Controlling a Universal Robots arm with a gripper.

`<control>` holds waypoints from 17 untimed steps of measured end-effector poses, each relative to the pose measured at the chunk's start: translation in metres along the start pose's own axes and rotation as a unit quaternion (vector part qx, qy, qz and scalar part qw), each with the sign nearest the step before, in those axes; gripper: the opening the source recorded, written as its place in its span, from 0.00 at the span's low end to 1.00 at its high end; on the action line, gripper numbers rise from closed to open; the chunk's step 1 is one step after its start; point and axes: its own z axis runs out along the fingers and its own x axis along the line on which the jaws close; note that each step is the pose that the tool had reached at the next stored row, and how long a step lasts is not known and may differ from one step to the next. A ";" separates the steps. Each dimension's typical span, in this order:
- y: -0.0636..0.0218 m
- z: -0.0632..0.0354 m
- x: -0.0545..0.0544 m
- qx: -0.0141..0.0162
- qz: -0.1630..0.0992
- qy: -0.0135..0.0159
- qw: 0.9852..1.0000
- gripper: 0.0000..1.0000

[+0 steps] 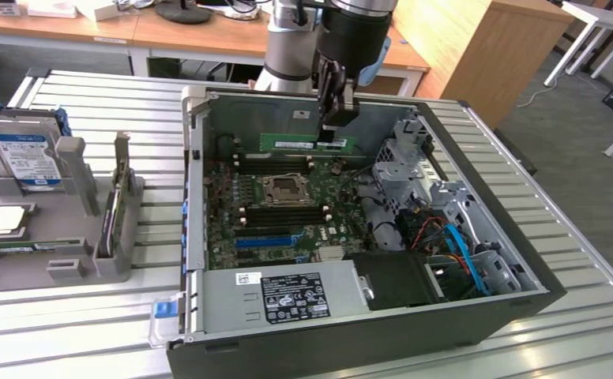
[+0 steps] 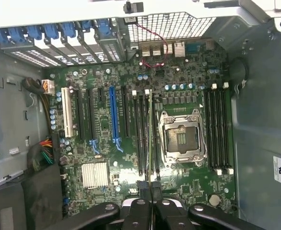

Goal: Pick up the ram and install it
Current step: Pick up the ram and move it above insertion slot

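Black pincer (image 1: pixel 335 136) clamped on the thin green ram stick (image 1: pixel 291 143), held edgewise over the green motherboard (image 1: pixel 233 207) inside the open metal computer case (image 1: pixel 193 197).

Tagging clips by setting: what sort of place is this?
Probably a robotics lab for PC assembly: an open computer case on a slatted metal bench, the gripper holding the ram above its motherboard, wooden desks behind.

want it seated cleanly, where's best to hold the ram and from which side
Pinch the ram by its flat faces at the upper long edge, from above, as the gripper does: it is thin, stands on edge, and probably needs its lower edge free to seat.
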 end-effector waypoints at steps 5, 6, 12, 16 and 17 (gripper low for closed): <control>0.0000 0.0000 0.000 0.000 -0.004 0.000 1.000 0.12; 0.0000 0.0000 0.000 0.000 -0.004 0.000 1.000 0.12; 0.0001 0.0041 0.000 0.000 -0.004 0.000 1.000 0.12; 0.0001 0.0086 0.000 0.000 -0.004 0.000 1.000 0.12; 0.0001 0.0091 0.000 0.000 -0.004 0.000 1.000 0.12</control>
